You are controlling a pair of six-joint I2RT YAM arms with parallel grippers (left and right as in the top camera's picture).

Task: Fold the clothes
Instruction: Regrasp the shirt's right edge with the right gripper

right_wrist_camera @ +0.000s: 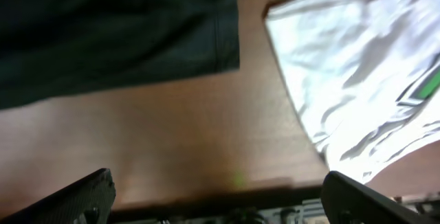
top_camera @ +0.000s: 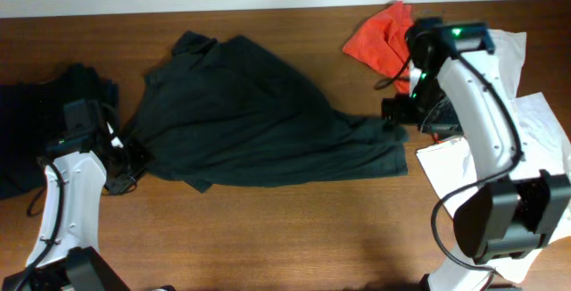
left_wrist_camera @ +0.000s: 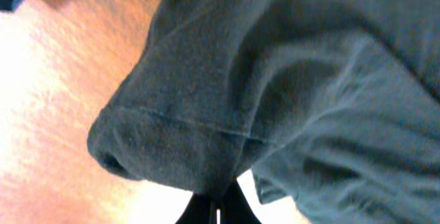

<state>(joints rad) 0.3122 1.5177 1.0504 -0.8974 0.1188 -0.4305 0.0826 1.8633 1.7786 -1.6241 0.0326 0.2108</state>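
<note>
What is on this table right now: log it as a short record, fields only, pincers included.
main garment: dark shirt, spread crumpled across the table centre
left pincer: shut on the dark shirt's left edge
right pincer: open, above bare table beside the shirt's right hem
other clothes: orange-red cloth top right; white cloth far right; dark pile far left
folding: not yet done
</note>
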